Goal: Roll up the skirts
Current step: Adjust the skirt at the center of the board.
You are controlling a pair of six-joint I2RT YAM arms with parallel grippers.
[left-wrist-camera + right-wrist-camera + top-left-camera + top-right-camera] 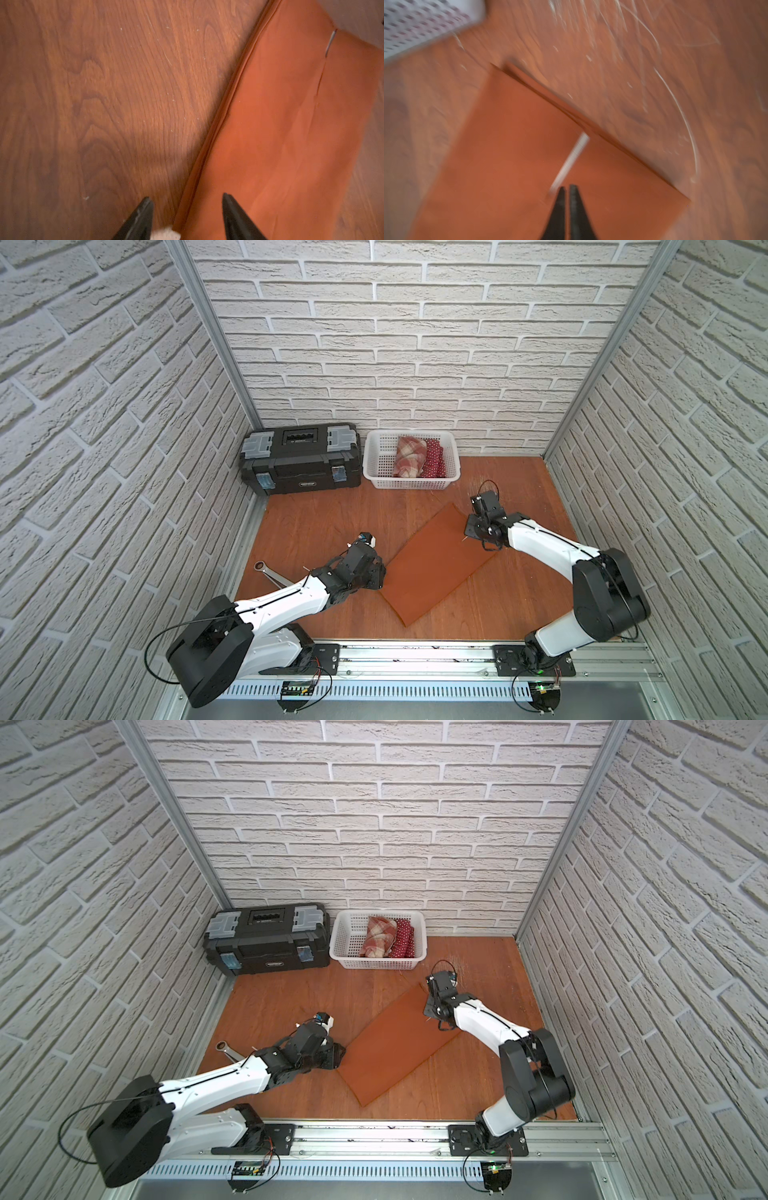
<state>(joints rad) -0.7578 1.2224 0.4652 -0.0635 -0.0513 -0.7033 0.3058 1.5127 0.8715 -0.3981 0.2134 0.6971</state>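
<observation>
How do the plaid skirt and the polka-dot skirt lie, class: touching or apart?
Touching. In both top views the plaid skirt and polka-dot skirt lie pressed side by side with no gap.

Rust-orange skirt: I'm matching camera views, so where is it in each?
Top view: rust-orange skirt lies diagonally at centre.
Top view: skirt at centre too.
Left wrist: skirt edge under the open left gripper.
Right wrist: skirt beneath the shut right gripper.
Shared landmark: wooden table.
</observation>
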